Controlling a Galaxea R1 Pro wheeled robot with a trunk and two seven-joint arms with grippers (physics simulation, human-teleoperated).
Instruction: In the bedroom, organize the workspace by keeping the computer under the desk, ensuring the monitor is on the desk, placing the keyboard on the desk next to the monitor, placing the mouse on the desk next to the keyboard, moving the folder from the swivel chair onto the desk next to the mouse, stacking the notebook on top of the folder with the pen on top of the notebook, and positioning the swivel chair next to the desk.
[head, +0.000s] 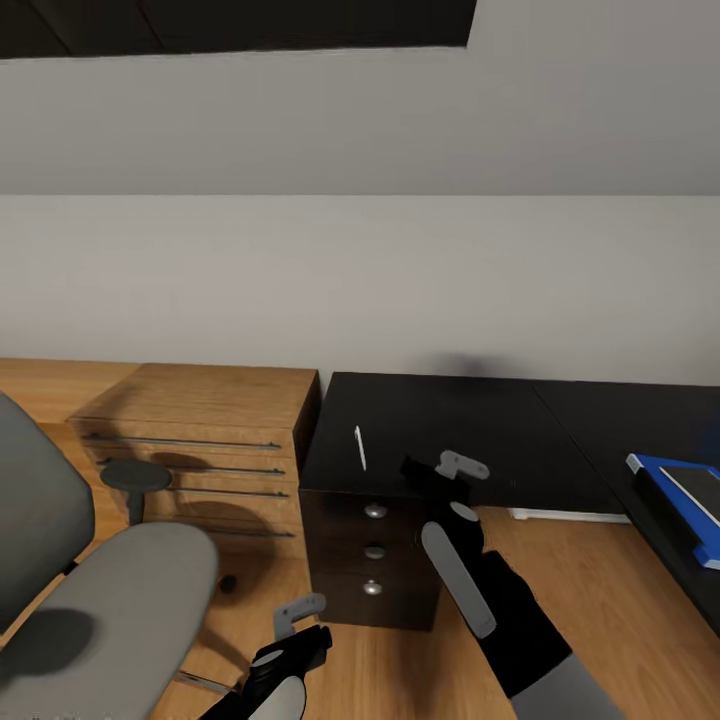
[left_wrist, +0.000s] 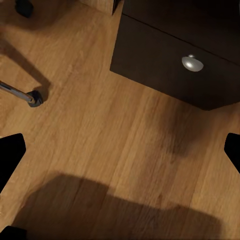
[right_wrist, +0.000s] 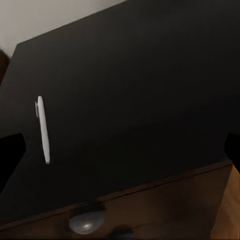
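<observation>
The whitish pen (head: 360, 447) lies alone on the glossy black desk (head: 480, 420), above the dark three-knob drawer unit (head: 372, 550). My right gripper (head: 436, 468) hovers open just right of the pen, over the desk's front edge. The right wrist view shows the pen (right_wrist: 43, 129) on the desk top (right_wrist: 140, 90) between the spread fingers of the right gripper (right_wrist: 120, 150). At the far right lies the blue folder (head: 662, 494) with the grey notebook (head: 700, 488) on it. The grey swivel chair (head: 110, 590) stands at the lower left. My left gripper (head: 300, 628) hangs open and empty over the floor.
A light wooden drawer chest (head: 200, 430) stands against the wall, left of the desk. In the left wrist view, a chair caster (left_wrist: 34, 97) rests on the wooden floor (left_wrist: 115, 150) near the drawer unit (left_wrist: 175, 65). A white wall rises behind the desk.
</observation>
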